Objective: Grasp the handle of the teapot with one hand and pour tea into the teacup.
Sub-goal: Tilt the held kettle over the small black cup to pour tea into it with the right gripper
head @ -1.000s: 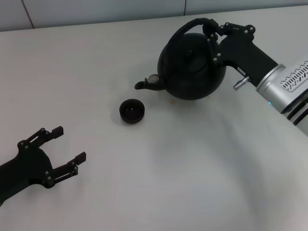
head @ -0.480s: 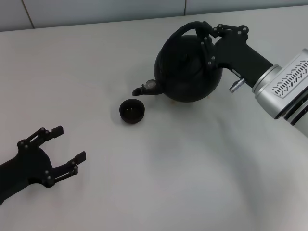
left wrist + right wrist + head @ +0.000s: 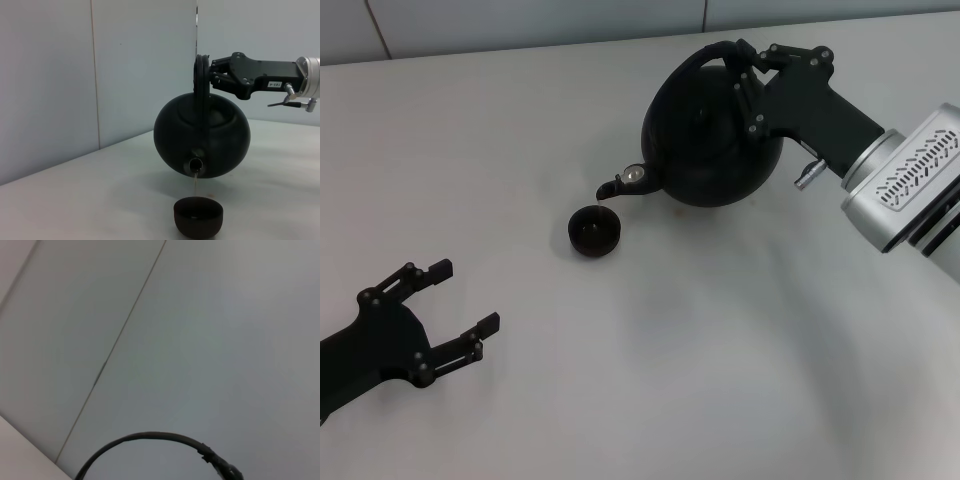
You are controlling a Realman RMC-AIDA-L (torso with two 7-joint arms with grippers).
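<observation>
Clamping the handle (image 3: 705, 58) at upper right, the right gripper (image 3: 752, 72) tips the heavy-looking, rigid teapot (image 3: 712, 140) over the teacup (image 3: 593, 231); lower left, the left gripper (image 3: 460, 305) idles, fingers spread.

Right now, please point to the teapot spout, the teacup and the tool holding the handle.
teapot spout (image 3: 611, 187), head view, on the spout tip.
teacup (image 3: 198, 217), left wrist view, on its outer wall.
right tool (image 3: 752, 72), head view, between its fingertips at the handle (image 3: 692, 62).

Overhead head view; low, level left-wrist view
</observation>
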